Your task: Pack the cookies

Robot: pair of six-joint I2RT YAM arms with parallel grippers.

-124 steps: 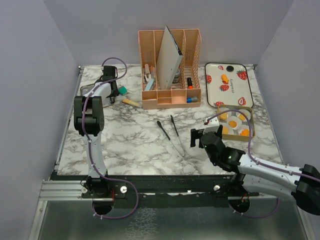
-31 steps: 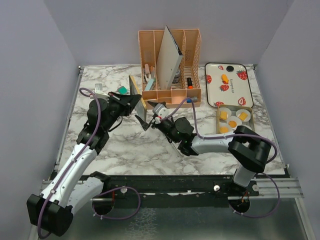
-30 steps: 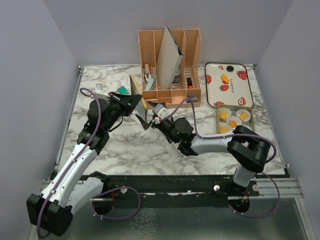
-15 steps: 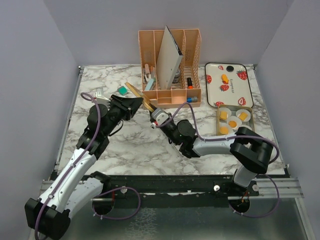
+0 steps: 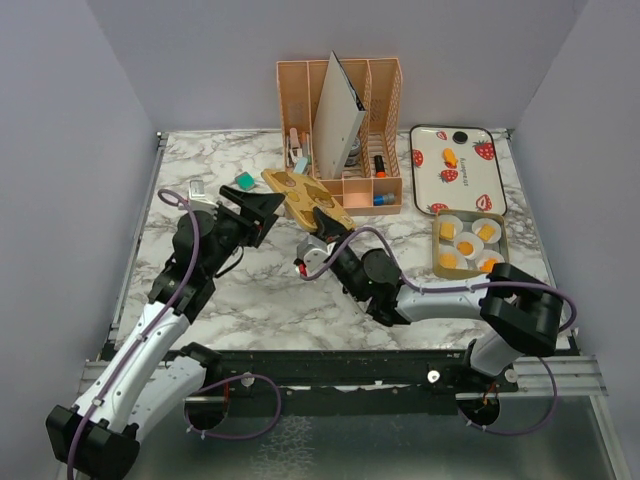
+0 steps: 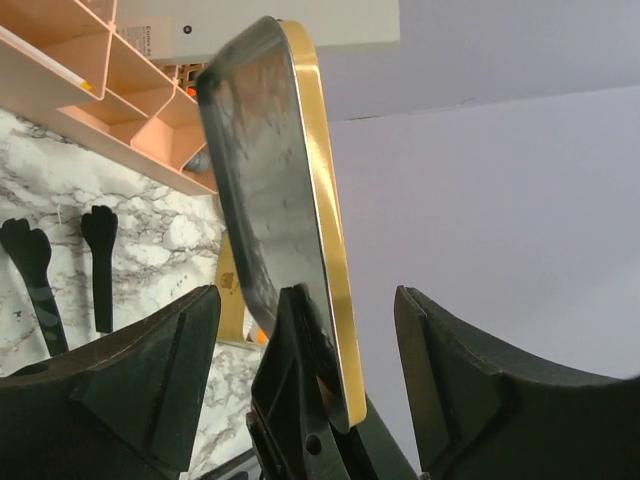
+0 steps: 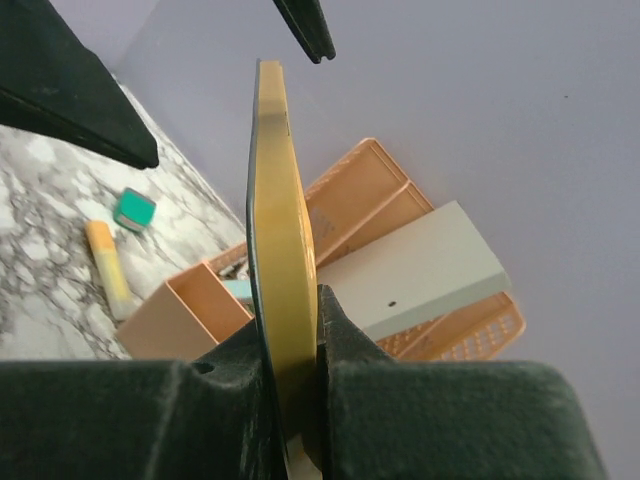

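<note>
Top camera looks down (from behind); wrist cameras closely share the gold lid (image 6: pixel 265 200) (image 7: pixel 282 200).

Five small orange-yellow cookies (image 5: pixel 466 246) lie flat in a tight cluster at the middle right of the top view, some round, some squarish. One more cookie (image 5: pixel 450 157) lies apart, upper right.

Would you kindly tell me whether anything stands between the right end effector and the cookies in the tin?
Nothing visible does: only bare table lies between the right end effector and the cookies. That end effector is, however, shut on the gold lid.
</note>
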